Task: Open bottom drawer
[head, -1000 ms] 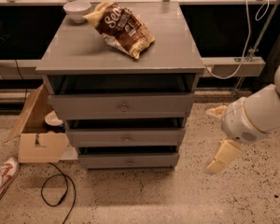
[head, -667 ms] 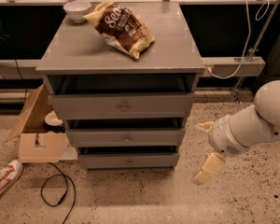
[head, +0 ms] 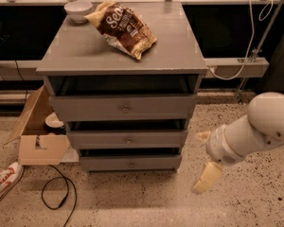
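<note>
The bottom drawer [head: 151, 163] is the lowest and shortest of three grey fronts on the grey cabinet [head: 75, 63], with a small round metal knob at its centre. It looks shut, flush with the drawers above. My gripper [head: 205, 157] hangs to the right of the cabinet at about the bottom drawer's height, apart from it. Its two cream fingers [head: 207, 178] stand wide apart and hold nothing. The white arm runs off to the right.
A brown snack bag [head: 123, 28] and a white bowl [head: 78, 10] sit on the cabinet top. An open cardboard box [head: 38, 143], a black cable loop [head: 57, 193] and a white and red shoe [head: 2, 183] lie on the speckled floor at the left.
My arm and gripper have moved left, closer to the cabinet's right side and a little lower. The drawers have not moved.
</note>
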### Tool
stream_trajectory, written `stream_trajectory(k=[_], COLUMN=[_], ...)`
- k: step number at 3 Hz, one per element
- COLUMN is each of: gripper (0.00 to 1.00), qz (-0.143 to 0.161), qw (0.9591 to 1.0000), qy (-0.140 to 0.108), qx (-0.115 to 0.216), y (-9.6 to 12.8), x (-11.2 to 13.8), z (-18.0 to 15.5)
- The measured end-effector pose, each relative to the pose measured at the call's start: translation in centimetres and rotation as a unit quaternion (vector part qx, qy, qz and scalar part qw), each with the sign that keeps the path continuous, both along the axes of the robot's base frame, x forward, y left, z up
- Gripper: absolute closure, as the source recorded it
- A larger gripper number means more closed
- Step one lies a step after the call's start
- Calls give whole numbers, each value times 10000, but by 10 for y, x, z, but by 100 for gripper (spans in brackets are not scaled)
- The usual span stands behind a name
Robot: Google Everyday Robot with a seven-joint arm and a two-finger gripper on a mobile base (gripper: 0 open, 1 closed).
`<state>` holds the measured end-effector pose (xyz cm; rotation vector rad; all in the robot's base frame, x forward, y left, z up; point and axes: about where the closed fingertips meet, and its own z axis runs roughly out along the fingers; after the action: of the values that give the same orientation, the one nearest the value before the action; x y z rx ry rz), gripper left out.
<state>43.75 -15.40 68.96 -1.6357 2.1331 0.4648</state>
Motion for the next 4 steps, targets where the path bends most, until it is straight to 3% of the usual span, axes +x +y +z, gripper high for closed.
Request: stream_trajectory(k=[1, 2, 3, 4], gripper=[0, 0, 0, 0], qz=[-15, 80, 305, 644], qw=[9997, 9991, 9970, 9914], qy=[250, 229, 27, -142], qx=[80, 350, 705, 1128], y=[5, 20, 48, 89], x=[1, 13, 32, 53], z=[-62, -123, -165, -195])
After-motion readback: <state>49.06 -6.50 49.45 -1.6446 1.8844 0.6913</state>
